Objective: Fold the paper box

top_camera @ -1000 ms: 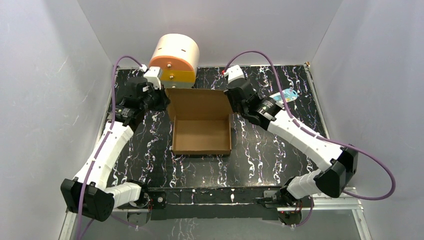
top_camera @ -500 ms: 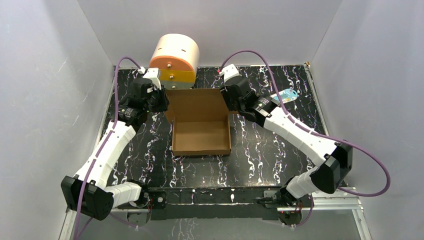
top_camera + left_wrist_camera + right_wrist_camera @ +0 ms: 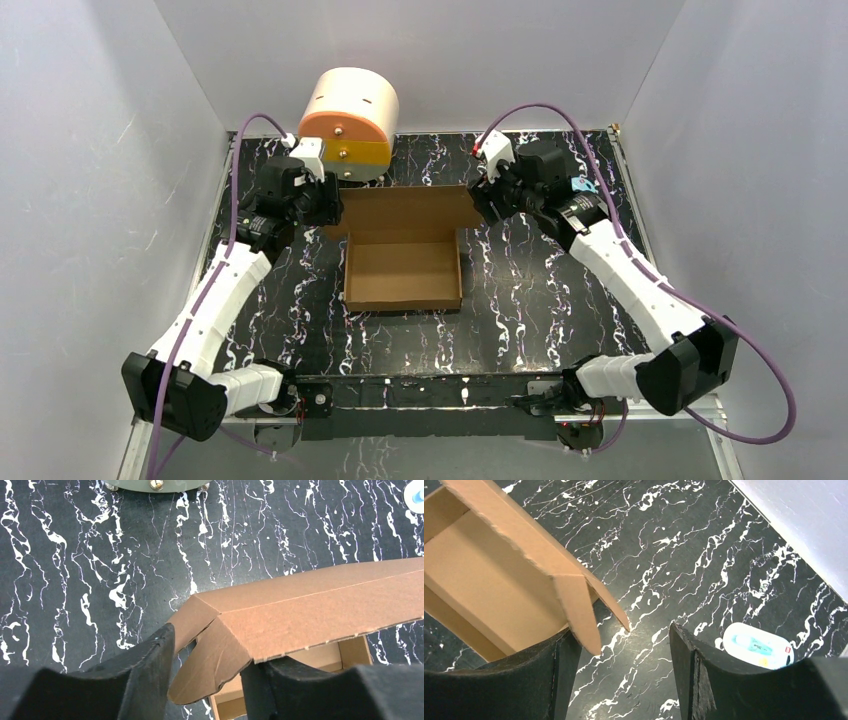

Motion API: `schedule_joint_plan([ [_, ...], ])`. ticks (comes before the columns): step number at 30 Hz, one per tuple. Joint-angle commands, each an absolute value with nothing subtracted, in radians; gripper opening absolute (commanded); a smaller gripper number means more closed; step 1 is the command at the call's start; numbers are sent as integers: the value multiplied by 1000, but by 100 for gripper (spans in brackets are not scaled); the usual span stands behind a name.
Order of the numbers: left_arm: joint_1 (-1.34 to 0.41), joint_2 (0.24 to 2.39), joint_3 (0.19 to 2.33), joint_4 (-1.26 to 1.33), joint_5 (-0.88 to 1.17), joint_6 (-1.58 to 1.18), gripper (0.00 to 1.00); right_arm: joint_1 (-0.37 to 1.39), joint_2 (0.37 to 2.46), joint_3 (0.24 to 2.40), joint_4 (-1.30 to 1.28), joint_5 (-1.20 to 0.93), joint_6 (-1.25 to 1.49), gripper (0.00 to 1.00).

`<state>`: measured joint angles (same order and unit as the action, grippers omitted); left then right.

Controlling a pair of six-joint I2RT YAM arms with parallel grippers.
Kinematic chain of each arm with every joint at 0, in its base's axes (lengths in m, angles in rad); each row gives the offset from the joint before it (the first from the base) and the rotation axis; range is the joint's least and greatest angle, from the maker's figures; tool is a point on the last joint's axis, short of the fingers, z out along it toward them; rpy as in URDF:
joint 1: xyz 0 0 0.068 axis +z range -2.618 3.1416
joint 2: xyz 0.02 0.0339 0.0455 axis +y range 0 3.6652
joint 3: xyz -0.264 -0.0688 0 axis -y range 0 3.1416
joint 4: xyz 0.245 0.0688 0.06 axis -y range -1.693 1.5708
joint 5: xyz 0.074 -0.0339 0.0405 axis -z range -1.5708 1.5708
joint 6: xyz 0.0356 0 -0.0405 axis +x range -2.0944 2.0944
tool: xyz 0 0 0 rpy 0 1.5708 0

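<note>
Shows paper box (image 3: 403,270) open on marbled counter (image 3: 540,300); left pincer (image 3: 210,650) and right pincer (image 3: 624,632) spread apart (each around a rear corner, unclamped).

One cardboard box (image 3: 403,270), one round drum (image 3: 350,100), one small blue-and-white packet (image 3: 756,645), one table (image 3: 530,320), and two grippers: left gripper (image 3: 207,647), right gripper (image 3: 621,632).

Arms: left arm (image 3: 215,295) and right arm (image 3: 630,275), white shells with black joint housings.
Elbows: bulky black blocks, lower left and lower right of the frame.
Cables: purple cables (image 3: 545,105), one looping along each arm.
Fingers (image 3: 145,680): matte black, thick, wedge-shaped.
</note>
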<state>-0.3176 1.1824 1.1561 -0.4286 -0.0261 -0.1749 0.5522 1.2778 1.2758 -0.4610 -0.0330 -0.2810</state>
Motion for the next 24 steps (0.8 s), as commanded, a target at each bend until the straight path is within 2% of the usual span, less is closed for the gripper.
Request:
schedule_joint_plan([
  [1, -315, 1125, 1148, -439, -35, -97, 50, 501, 1293, 1243, -352, -220, -377, 73],
  [4, -306, 1119, 1127, -421, -10, -69, 55, 470, 1320, 1217, -296, -292, -376, 69],
  [14, -265, 1149, 1143, -450, 43, 55, 56, 442, 1366, 1214, -275, -353, -391, 48],
  [24, -208, 1227, 1166, -437, 164, 141, 51, 433, 1368, 1217, -265, -396, -414, 42],
])
